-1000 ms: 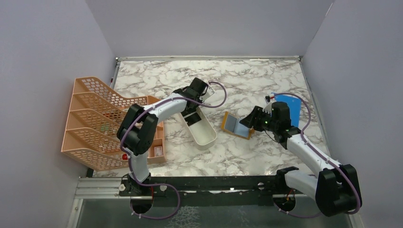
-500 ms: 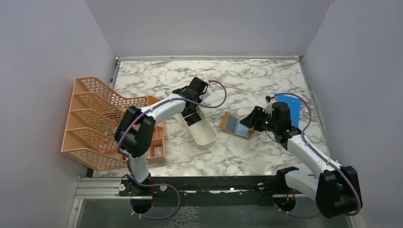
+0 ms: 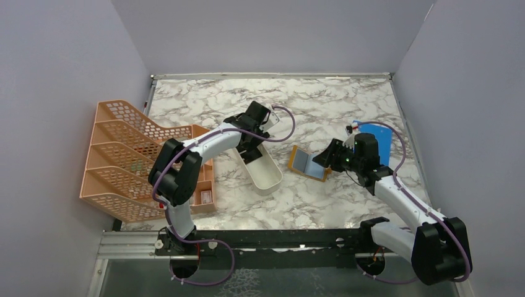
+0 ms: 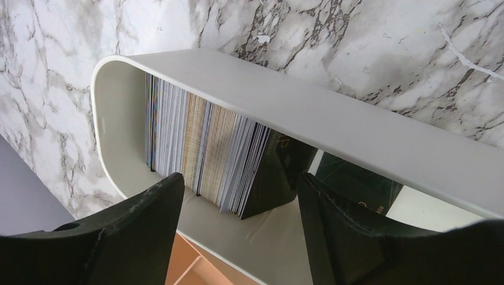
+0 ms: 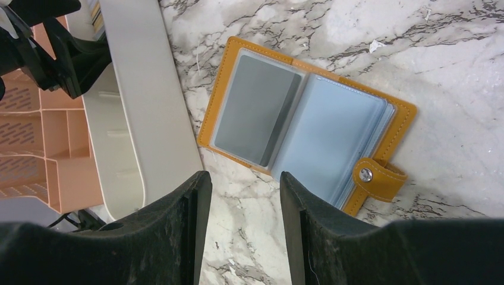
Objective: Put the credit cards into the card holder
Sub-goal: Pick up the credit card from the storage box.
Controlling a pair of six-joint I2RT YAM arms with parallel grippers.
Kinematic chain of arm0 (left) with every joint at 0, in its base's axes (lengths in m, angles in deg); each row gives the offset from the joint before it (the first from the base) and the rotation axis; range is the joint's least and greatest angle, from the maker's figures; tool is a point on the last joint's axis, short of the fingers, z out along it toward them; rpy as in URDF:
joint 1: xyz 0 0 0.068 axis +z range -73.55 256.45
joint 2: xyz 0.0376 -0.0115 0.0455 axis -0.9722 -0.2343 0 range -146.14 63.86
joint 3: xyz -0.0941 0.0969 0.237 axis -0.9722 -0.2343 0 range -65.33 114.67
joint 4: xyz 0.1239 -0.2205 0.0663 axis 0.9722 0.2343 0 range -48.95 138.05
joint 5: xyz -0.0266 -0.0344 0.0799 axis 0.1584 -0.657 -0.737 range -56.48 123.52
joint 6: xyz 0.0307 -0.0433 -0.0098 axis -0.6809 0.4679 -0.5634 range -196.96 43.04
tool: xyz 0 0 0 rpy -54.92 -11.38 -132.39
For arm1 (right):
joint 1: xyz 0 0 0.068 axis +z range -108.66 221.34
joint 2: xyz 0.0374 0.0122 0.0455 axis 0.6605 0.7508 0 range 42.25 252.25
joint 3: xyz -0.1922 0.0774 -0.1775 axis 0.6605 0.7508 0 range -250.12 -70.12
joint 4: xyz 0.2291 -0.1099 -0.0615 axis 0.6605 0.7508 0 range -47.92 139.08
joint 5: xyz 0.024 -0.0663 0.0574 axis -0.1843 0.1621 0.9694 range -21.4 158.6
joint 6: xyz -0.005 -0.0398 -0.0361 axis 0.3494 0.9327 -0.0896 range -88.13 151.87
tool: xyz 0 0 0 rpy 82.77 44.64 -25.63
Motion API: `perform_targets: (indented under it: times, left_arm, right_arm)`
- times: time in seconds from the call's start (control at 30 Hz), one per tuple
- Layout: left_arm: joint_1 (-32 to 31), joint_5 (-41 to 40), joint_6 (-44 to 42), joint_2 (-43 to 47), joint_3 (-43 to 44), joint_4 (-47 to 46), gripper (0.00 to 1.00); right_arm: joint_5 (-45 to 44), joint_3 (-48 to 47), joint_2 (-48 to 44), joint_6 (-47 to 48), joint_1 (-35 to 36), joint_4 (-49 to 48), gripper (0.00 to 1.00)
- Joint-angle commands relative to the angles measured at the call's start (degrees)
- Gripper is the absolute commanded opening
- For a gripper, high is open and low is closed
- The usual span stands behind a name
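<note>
The orange-tan card holder [image 5: 309, 127] lies open on the marble, a grey card in its left pocket; it also shows in the top view [image 3: 308, 163]. My right gripper [image 5: 241, 190] is open and empty, above its right-hand part. Several credit cards [image 4: 202, 151] stand on edge in a stack at the far end of the white oblong tray [image 4: 333, 116], with a black card [image 4: 279, 172] leaning at the stack's near end and another black card [image 4: 356, 190] lying flat. My left gripper [image 4: 241, 193] is open above the stack, holding nothing.
The white tray [image 3: 260, 164] lies between the arms. A peach mesh file rack [image 3: 124, 161] stands at the left. A bright blue sheet [image 3: 377, 139] lies behind the right gripper. Grey walls close in the table on three sides.
The left gripper has shifted slightly over the tray's far end. The right arm and the card holder have barely moved.
</note>
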Motion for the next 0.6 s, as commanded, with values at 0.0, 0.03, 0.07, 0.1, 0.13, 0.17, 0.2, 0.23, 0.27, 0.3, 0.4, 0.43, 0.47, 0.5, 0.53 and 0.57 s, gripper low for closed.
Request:
perform_targets:
  times: [0.0,0.03,0.07,0.1,0.13,0.17,0.2,0.23,0.27,0.3,0.4,0.43,0.47,0.5,0.53,0.57]
  left_arm:
    - [-0.2,-1.6,-1.0,-1.3,0.7,-0.7,0.71]
    - [-0.2,-2.0,-1.1,-1.7,1.0,-0.8,0.71]
    - [-0.2,-2.3,-1.3,-2.1,1.2,-0.9,0.70]
    - [-0.2,-2.5,-1.5,-2.5,1.4,-0.9,0.69]
    - [-0.2,-2.7,-1.6,-2.8,1.6,-1.0,0.69]
    - [-0.2,-2.8,-1.6,-3.1,1.6,-1.1,0.68]
    - [-0.2,-2.8,-1.6,-3.5,1.6,-1.2,0.68]
    - [-0.2,-2.6,-1.7,-3.8,1.6,-1.3,0.68]
    - [-0.2,-2.6,-1.7,-4.0,1.5,-1.4,0.68]
    - [-0.2,-2.6,-1.8,-4.3,1.5,-1.5,0.68]
    - [-0.2,-3.3,-2.1,-4.9,1.5,-1.7,0.63]
    - [-0.2,-3.5,-2.2,-4.9,1.6,-1.7,0.60]
    - [-0.2,-3.5,-2.2,-4.8,1.6,-1.7,0.56]
    - [-0.2,-3.5,-2.2,-4.7,1.7,-1.7,0.52]
    - [-0.2,-3.5,-2.3,-4.5,1.7,-1.7,0.48]
    - [-0.2,-3.6,-2.3,-4.4,1.7,-1.7,0.44]
  right_arm:
    - [0.4,-1.7,-0.9,0.1,0.1,0.2,0.51]
    - [0.3,-1.8,-1.0,0.2,0.1,0.2,0.51]
    - [0.3,-1.9,-1.0,0.2,0.1,0.4,0.51]
    - [0.2,-2.0,-1.0,0.3,0.1,0.5,0.51]
    - [0.2,-2.2,-1.0,0.3,0.1,0.6,0.51]
    - [0.2,-2.3,-1.0,0.4,0.1,0.7,0.51]
    - [0.1,-2.5,-1.0,0.4,0.1,0.7,0.51]
    - [0.1,-2.6,-1.0,0.4,0.1,0.7,0.51]
    - [0.1,-2.6,-0.9,0.4,0.1,0.8,0.51]
    - [0.1,-2.7,-0.9,0.3,0.1,0.8,0.51]
    - [0.1,-2.9,-0.8,0.4,0.1,0.8,0.51]
    - [0.1,-2.8,-0.8,0.4,0.1,0.8,0.51]
    - [0.1,-2.9,-0.8,0.4,0.1,0.9,0.51]
    - [0.1,-2.8,-0.8,0.3,0.1,0.8,0.51]
    - [0.2,-2.8,-0.8,0.3,0.1,0.8,0.51]
    - [0.2,-2.8,-0.8,0.2,0.1,0.8,0.51]
